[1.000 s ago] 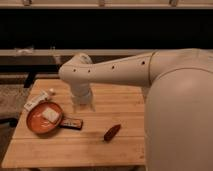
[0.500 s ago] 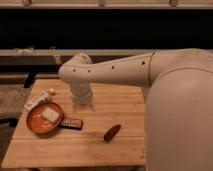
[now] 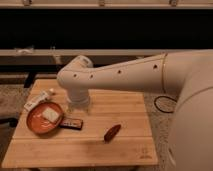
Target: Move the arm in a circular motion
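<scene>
The cream-white arm (image 3: 125,75) reaches in from the right, a thick tube with small dark screw holes. It bends at a bulbous joint (image 3: 75,75) over the back left of the wooden table (image 3: 125,145), and a short segment (image 3: 78,97) drops from there toward the tabletop. The gripper shows faintly at the lower end of that segment, above the table.
On the table lie an orange plate (image 3: 35,122) holding a pale piece of food (image 3: 50,116), a dark bar (image 3: 71,122) beside it, a white packet (image 3: 37,100) at the left edge and a reddish-brown item (image 3: 112,132) near the middle. A dark cable loop (image 3: 162,104) lies right of the table.
</scene>
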### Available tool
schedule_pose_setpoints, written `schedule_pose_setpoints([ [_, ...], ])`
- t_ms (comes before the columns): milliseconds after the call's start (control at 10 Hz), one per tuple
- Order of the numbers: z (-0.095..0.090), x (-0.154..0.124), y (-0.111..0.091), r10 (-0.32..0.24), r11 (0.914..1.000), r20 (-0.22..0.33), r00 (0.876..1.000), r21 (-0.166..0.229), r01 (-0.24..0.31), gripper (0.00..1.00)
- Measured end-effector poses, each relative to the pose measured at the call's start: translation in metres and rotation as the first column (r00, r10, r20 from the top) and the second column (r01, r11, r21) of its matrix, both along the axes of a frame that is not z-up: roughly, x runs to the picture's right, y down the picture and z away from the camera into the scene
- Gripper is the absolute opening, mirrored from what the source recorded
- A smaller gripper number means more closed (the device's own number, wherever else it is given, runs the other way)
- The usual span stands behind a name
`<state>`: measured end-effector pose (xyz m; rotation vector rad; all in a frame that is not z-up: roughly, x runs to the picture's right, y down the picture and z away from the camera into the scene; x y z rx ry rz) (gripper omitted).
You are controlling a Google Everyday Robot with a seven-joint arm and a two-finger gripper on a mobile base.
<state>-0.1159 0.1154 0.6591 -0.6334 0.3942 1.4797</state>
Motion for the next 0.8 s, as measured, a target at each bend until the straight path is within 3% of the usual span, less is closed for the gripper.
schedule_pose_setpoints([
  [300, -0.020, 0.052, 0.028, 0.071, 0.9974, -0.035, 0.997, -0.012, -0.072, 0.65],
  [500, -0.025, 0.105, 0.044, 0.131, 0.9909, -0.090, 0.987, -0.020, -0.133, 0.65],
  [700, -0.013, 0.150, 0.041, 0.189, 0.9806, -0.138, 0.972, -0.024, -0.194, 0.65],
  [800, 0.001, 0.172, 0.030, 0.215, 0.9746, -0.152, 0.965, -0.029, -0.222, 0.65],
])
